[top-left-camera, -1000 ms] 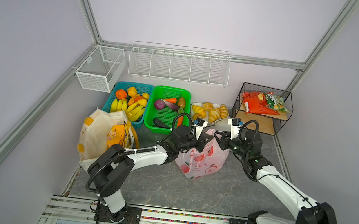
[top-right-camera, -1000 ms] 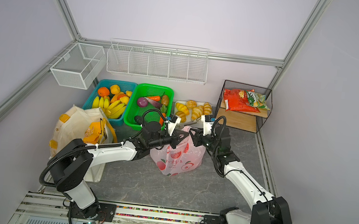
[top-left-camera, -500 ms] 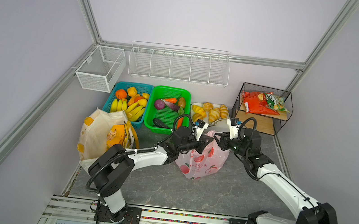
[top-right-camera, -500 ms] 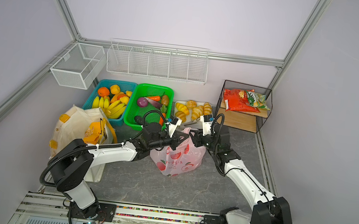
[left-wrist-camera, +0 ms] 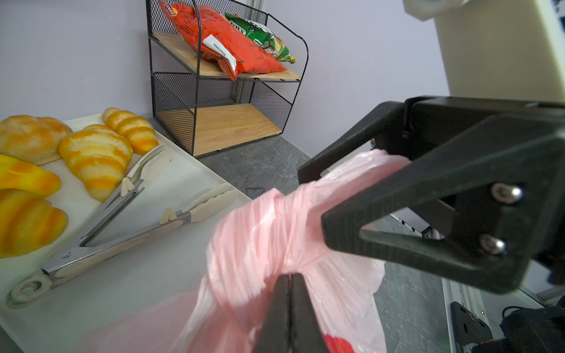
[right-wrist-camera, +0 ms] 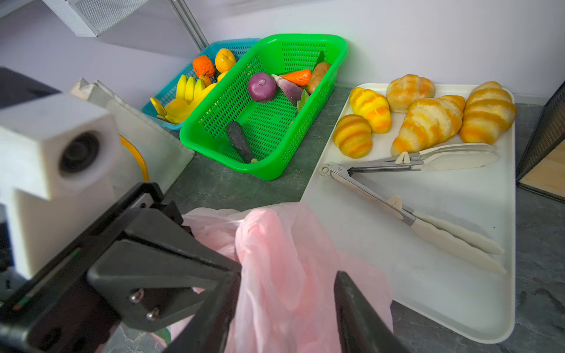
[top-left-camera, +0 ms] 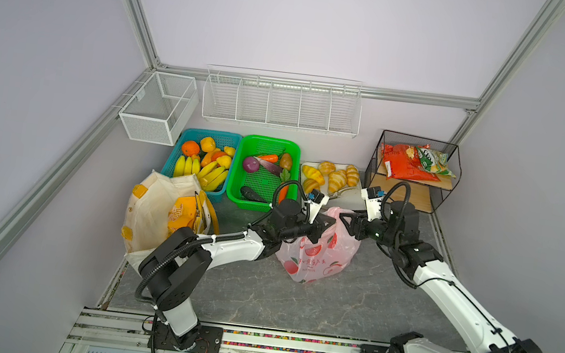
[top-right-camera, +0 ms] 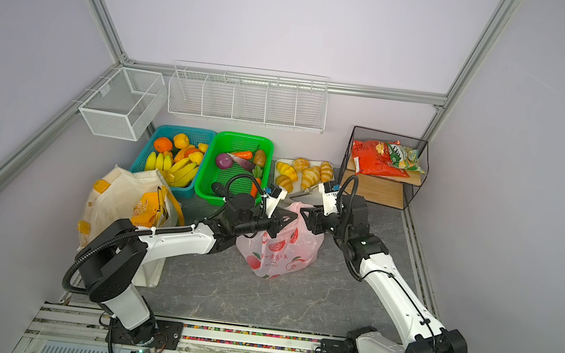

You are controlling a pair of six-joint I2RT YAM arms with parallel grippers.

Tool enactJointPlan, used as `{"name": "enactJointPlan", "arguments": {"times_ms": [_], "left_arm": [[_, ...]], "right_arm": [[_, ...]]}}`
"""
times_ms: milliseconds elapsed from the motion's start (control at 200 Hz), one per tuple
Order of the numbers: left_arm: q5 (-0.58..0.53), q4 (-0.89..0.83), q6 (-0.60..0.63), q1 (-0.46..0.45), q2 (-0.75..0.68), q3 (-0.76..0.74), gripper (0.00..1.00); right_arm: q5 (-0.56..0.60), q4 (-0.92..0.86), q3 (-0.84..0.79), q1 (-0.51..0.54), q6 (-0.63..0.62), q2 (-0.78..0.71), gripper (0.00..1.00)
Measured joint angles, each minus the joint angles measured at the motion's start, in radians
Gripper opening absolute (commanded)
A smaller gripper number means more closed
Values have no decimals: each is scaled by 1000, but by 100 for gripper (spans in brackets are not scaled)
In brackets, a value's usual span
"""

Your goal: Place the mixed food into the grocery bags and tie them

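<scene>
Pink bag [top-left-camera: 314, 259] sits on my grey marbled bench [top-left-camera: 293, 305]; the red print under its apples is too small to read. My left gripper [left-wrist-camera: 289, 290] is pinched tight on its twisted neck. My right gripper [right-wrist-camera: 286, 281] stands parted around the plastic without clamping. Behind are the green basket [top-left-camera: 262, 175] and lilac walls [top-left-camera: 294, 19].

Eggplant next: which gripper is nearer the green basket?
Left. The left gripper, shut on the pink bag, sits off the green basket; the right gripper is farther, across the bag.

Pink bag [top-left-camera: 314, 259] contents indiscernible, its twisted handles [left-wrist-camera: 275, 220] blurred
</scene>
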Motion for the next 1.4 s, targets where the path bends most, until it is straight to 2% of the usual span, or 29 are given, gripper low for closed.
{"name": "enactJointPlan", "arguments": {"times_ms": [150,290,400,525,590,650,700,830,1000,1175,1285,1400], "left_arm": [[4,-8,12,-6,0,0,0],[5,-18,19,-13,0,0,0],[5,-23,30,-15,0,0,0],[4,-28,37,-16,0,0,0],[6,-29,43,-18,0,0,0],[16,-29,55,-20,0,0,16],[35,-32,60,-22,0,0,26],[115,-68,89,-26,-13,-2,41],[225,-187,127,-16,-105,-2,49],[334,-278,131,64,-250,6,57],[342,-333,158,121,-311,29,63],[330,-434,219,145,-315,88,66]], "right_arm": [[-40,11,6,1,18,18,62],[-58,31,12,2,24,69,60],[-68,42,13,3,35,102,48],[-77,58,15,6,35,118,24],[-89,68,16,7,27,118,15],[-99,75,16,7,16,118,10],[-109,79,16,7,12,118,7],[-143,111,16,2,-31,118,6],[-208,148,16,-16,-96,102,6],[-293,187,14,-42,-146,54,6],[-346,222,-7,-50,-166,26,6],[-393,236,-21,-51,-182,21,6]]}}
